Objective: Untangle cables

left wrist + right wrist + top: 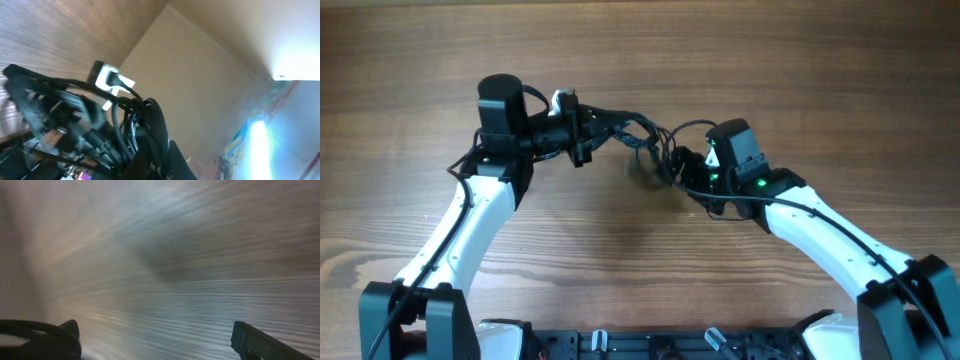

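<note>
The cables (638,135) are a tangle of thin black cords lifted between my two arms above the wooden table (620,250). My left gripper (598,128) points right and is shut on one end of the bundle. In the left wrist view the cables (127,125) run as a black bunch up from the gripper (160,157), with the right arm's white camera mount beyond it. The left arm's own white camera mount shows just above the left wrist from overhead. My right gripper (678,168) is at the bundle's other end. Its fingers (250,340) stand wide open over blurred wood, nothing between them.
Thicker black arm cables loop around the right wrist (735,150), which shows green lights. A black fixture (650,345) runs along the table's near edge between the arm bases.
</note>
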### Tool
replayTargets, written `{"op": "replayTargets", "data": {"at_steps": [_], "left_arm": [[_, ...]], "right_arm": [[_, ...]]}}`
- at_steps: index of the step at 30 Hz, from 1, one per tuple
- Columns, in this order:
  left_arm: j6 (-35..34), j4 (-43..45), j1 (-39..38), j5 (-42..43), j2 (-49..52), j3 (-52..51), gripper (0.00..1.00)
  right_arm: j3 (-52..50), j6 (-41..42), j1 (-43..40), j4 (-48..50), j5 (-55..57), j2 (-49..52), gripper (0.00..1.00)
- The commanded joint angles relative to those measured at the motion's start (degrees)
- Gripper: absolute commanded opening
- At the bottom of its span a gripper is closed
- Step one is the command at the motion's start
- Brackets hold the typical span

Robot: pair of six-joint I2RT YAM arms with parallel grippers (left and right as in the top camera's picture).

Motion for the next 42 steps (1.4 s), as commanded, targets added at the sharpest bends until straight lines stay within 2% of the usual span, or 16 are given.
{"op": "replayTargets", "data": {"at_steps": [1, 8, 15, 18, 21, 23, 26, 29, 33, 40, 41, 42], "left_arm": [[-0.35, 1.44, 3.04, 4.63, -1.29, 1.05, 0.04], [8.39, 1.44, 7.69, 8.28, -1.29, 1.05, 0.04], [29.33, 0.55, 8.17, 9.40, -1.29, 1.03, 0.04], [41.62, -1.14, 8.11, 9.46, -1.29, 1.03, 0.04], [55.52, -3.85, 8.00, 9.49, -1.29, 1.03, 0.04], [62.47, -5.99, 7.80, 9.46, -1.29, 1.03, 0.04], [71.71, -10.67, 6.84, 9.51, -1.29, 1.03, 0.04], [79.89, -15.28, 4.50, 9.53, -1.29, 1.03, 0.04], [84.63, -16.44, -0.57, 10.58, -1.29, 1.03, 0.04], [87.38, -16.04, -9.01, 10.54, -1.29, 1.03, 0.12], [87.38, -15.98, -9.73, 10.54, -1.29, 1.03, 0.12], [87.38, -15.96, -10.36, 10.40, -1.29, 1.03, 0.13]], "right_arm": [[-0.90, -5.49, -2.19, -2.49, 6.12, 1.66, 1.00], [-0.90, -11.26, -8.52, -4.87, 7.02, 1.66, 1.00], [0.02, -20.37, -12.68, -6.58, 6.38, 0.42, 1.00], [1.70, -26.86, -14.56, -10.21, 3.78, -1.31, 1.00], [3.67, -39.93, -16.55, -14.14, -7.23, -4.15, 1.00], [4.39, -43.89, -17.79, -15.61, -14.05, -6.10, 1.00], [4.50, -46.80, -19.80, -13.75, -25.68, -9.64, 1.00], [4.48, -46.95, -20.31, -6.36, -35.01, -11.15, 1.00], [4.48, -46.90, -18.69, 1.99, -37.66, -10.49, 1.00], [4.44, -48.57, -14.08, 3.98, -37.66, -8.55, 0.99], [4.42, -48.57, -13.29, 3.98, -37.66, -8.22, 0.97], [4.42, -48.52, -12.50, 3.98, -37.68, -7.80, 0.90]]}}
